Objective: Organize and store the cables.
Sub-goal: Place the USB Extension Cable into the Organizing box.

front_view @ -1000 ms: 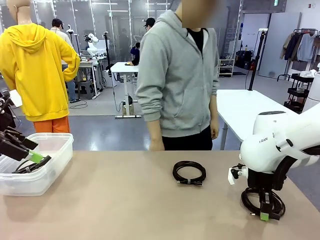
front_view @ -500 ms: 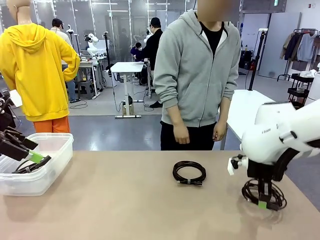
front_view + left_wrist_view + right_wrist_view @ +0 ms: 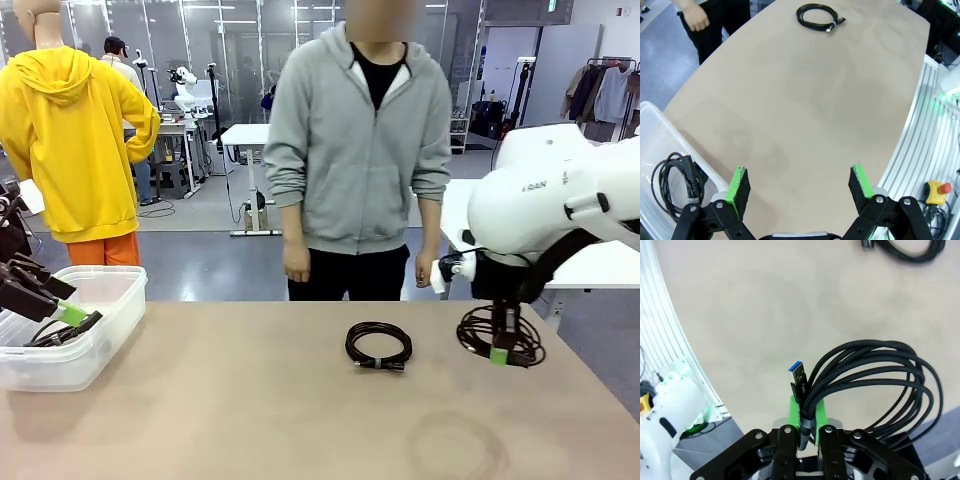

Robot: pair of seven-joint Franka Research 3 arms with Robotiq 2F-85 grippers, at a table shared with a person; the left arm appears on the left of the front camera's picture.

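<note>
Checking the right gripper [image 3: 500, 354] first, I saw its jaws pinched tight on a black braided cable coil [image 3: 500, 332]. The strands were clamped between the green pads [image 3: 794, 412] and the loops fanned out to one side of the fingers. A blue-tipped USB plug [image 3: 798, 374] stuck up just past the fingertips. That coil hung with the gripper above the tan tabletop [image 3: 250, 410], not touching it.

A second black cable coil [image 3: 378, 346], tied flat and round, lay on the tabletop well apart from the right gripper, on its left-arm side.

The left gripper [image 3: 800, 182] stood wide open with nothing between its pads. In its wrist view, a clear plastic storage bin [image 3: 650, 130] sat just beside one finger, and a third black cable bundle [image 3: 670, 180] lay inside that bin. The second coil was far ahead of its fingertips.

A person in a grey hoodie [image 3: 355, 150] stood beyond both grippers at the far edge, arms down.
</note>
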